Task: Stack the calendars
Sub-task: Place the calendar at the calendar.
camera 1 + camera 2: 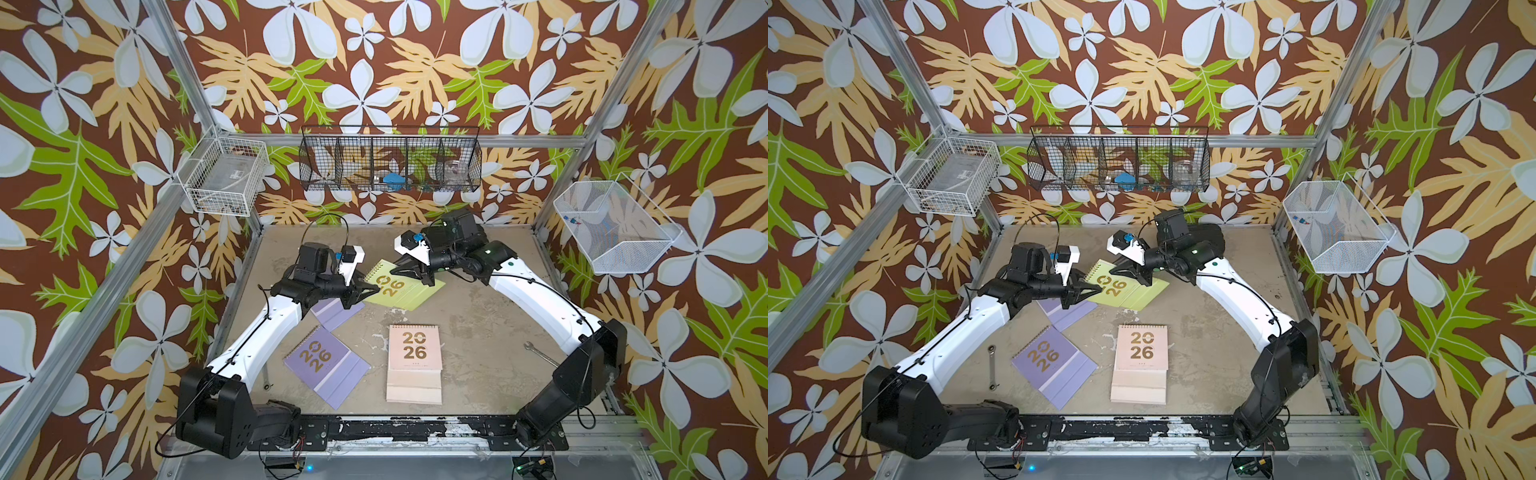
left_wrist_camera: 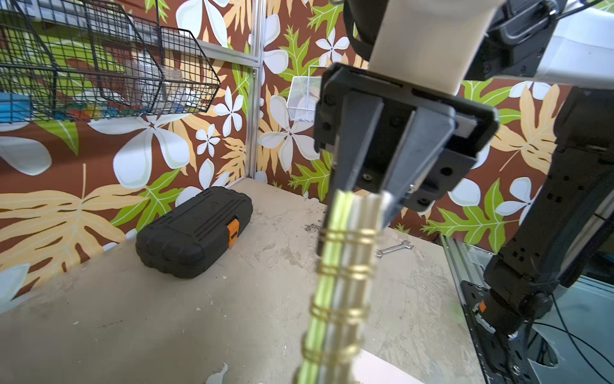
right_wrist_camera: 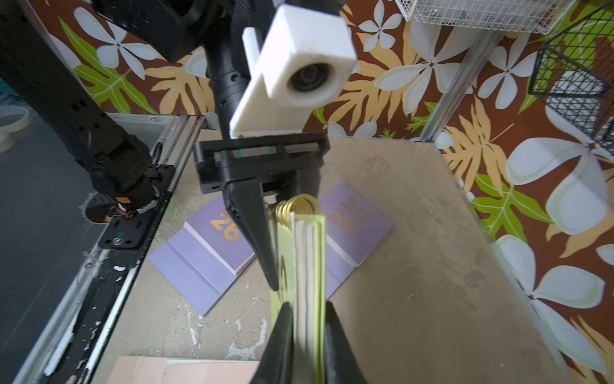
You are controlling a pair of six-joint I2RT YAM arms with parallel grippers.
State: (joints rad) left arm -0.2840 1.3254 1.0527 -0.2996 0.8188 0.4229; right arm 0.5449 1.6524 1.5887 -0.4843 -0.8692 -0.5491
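Jaws of the right gripper (image 3: 307, 306) are clamped tight on one edge of the lime green calendar (image 1: 405, 293), so it's held tilted up off the bench (image 1: 478, 332), toward the back middle. Its gold wire coil corner is straddled by the left gripper (image 1: 361, 293). Those jaws are set a little apart, and whether the card is actually pinched there can't be told. White page edges are sandwiched between the matte green covers. One lilac calendar (image 1: 326, 363) is laid flat at the front left, another lilac one (image 1: 334, 318) is half hidden under the left arm, and a pale pink calendar (image 1: 415, 359) is laid flat mid-front. A ribbed black case (image 2: 196, 232) with an orange latch (image 2: 233, 229) is seen close to the flowered wall.
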